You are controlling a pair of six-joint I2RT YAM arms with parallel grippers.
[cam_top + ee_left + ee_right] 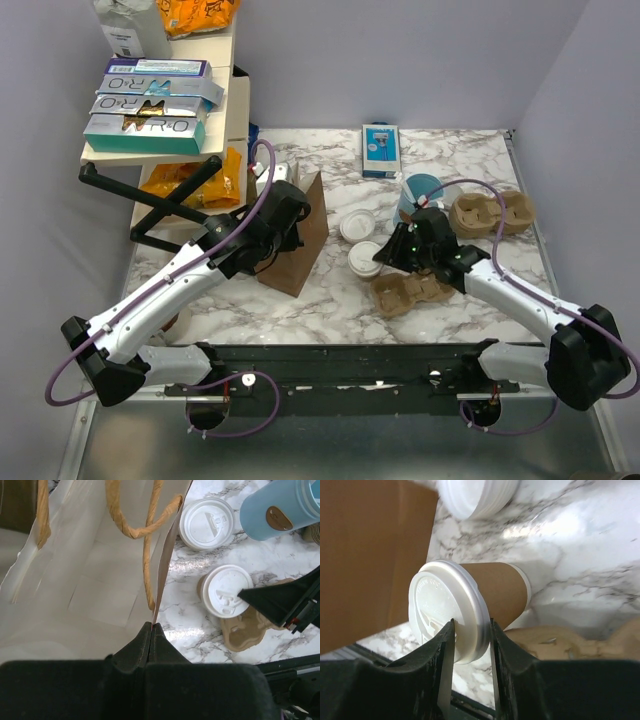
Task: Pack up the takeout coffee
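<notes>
The takeout coffee (365,257), a tan paper cup with a white lid, is at the left end of a brown pulp carrier (410,292). My right gripper (470,626) is shut on the rim of its lid (445,610), with the cup body (500,592) beyond the fingers. I cannot tell whether the cup is lifted. The cup also shows in the left wrist view (227,591). A brown paper bag (300,250) stands open to the cup's left. My left gripper (151,626) is shut on the bag's rim, holding it open; the bag's inside (75,580) looks empty.
A stack of white lids lies behind the coffee. A light-blue mug (418,190) and a second carrier (490,213) are at the back right. A blue box (380,150) lies at the far edge. A shelf with boxes (150,110) stands at the back left.
</notes>
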